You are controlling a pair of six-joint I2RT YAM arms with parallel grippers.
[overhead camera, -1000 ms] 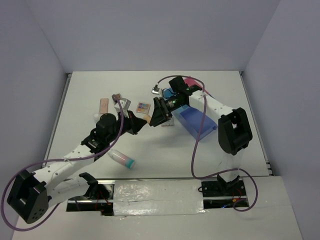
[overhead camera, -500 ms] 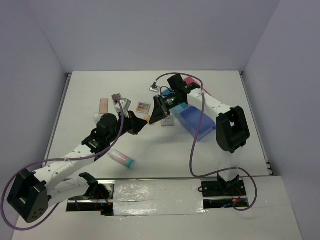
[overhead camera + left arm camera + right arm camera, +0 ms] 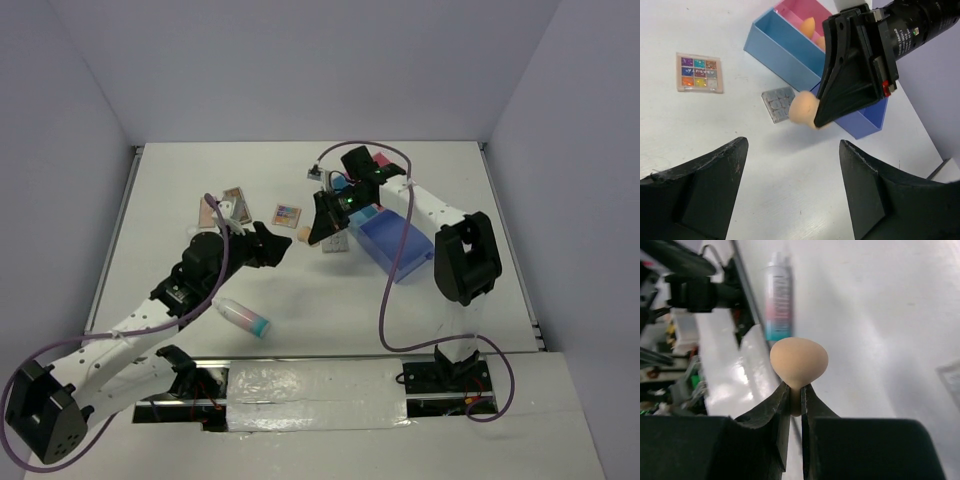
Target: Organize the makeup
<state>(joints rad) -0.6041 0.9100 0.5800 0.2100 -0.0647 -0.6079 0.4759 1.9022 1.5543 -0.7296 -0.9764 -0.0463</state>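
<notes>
**Item: tan egg-shaped sponge [image 3: 799, 360], in hand, carried clear of the table [image 3: 790, 215].**
Location: pinched by its narrow end between the right fingers [image 3: 790, 402], which are clenched almost together on it, the broad end sticking out free. In the left wrist view it hangs beside the grey palette [image 3: 779, 103] and just short of the blue wall of the tray [image 3: 771, 50], not yet inside; other sponges [image 3: 809, 25] lie in the pink compartment. Left fingers [image 3: 710, 190]: spread wide, holding nothing. Handling, as judged: very light, soft and springy foam that yields under pressure. A hold on the tip alone may let it pivot or squirm out, so a hold across the fuller middle looks surer. Not fragile; likely to bounce or roll once let go, so release low in the compartment.
</notes>
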